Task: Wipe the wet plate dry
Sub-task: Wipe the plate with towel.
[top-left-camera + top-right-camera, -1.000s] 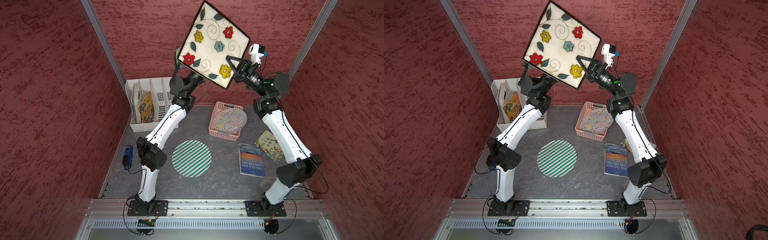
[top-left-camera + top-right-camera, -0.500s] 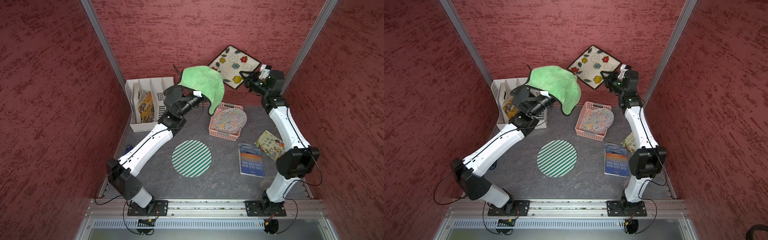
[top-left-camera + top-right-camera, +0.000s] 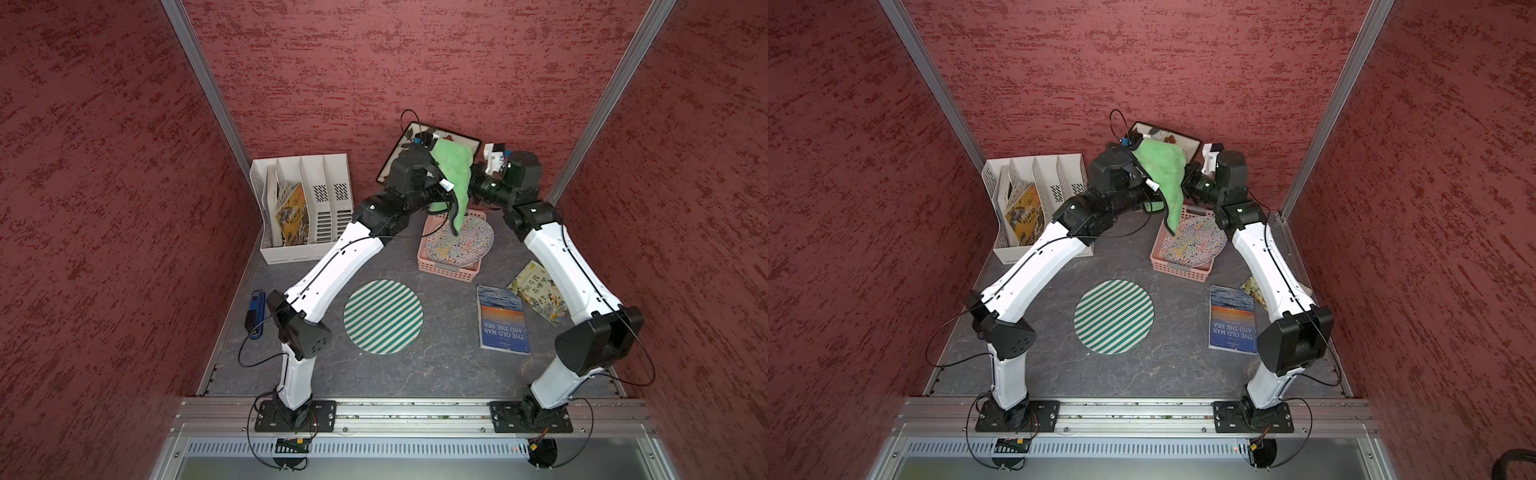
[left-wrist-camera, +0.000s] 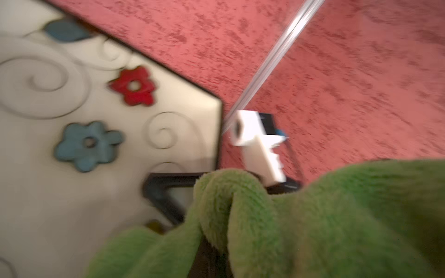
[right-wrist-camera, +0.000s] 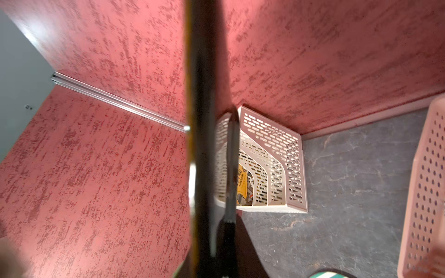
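Wiping step: green fleece cloth [image 3: 453, 166] at square cream flowered plate [image 4: 72, 120].
My left gripper [image 4: 212, 250] clenches the cloth, right gripper [image 4: 166, 192] pinches the plate's rim at 3 o'clock; next I rub across its face.

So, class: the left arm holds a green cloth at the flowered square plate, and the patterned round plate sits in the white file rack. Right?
No: the patterned round plate sits in the pink basket, not the white file rack, as both top views show. The green cloth at the flowered square plate stands.
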`<state>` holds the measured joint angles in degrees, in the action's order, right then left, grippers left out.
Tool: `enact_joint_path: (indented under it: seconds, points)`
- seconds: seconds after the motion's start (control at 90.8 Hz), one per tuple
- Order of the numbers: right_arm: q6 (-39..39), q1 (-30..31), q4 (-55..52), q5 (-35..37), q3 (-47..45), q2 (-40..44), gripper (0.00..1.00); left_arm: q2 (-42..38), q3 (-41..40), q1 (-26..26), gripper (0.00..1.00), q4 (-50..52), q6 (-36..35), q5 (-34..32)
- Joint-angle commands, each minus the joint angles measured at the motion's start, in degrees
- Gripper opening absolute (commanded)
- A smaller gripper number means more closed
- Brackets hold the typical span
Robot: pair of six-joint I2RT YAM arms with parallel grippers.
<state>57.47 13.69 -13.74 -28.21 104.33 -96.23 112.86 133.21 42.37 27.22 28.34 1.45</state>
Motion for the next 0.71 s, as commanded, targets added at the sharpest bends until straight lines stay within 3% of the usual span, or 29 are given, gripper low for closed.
enact_joint_path:
  seconds: [0.0,0.242,0.441,0.507,0.595,0.694]
  points:
    - [2.2,-0.4,17.0,-0.4,6.8,5.1,0.00,-0.5,0.3,0.3,0.00,10.3,-1.4,-5.8]
    - [3.1,-0.4,20.4,-2.2,5.5,7.9,0.00,-0.9,0.1,-2.2,0.00,20.5,3.3,-17.7]
    - [1.4,0.6,29.9,-12.2,-7.8,13.7,0.00,-1.5,1.7,-8.0,0.00,22.1,3.0,-16.5]
    - [-1.6,2.2,30.6,-15.7,-12.9,17.0,0.00,-1.2,3.4,-10.3,0.00,22.1,2.1,-12.1]
    - [-5.7,4.7,27.9,-18.6,-16.6,19.9,0.00,0.0,5.1,-12.9,0.00,19.2,-0.6,2.1]
    - [-6.3,5.9,27.4,-20.3,-17.3,20.1,0.00,1.0,5.9,-11.1,0.00,15.3,-5.4,15.5]
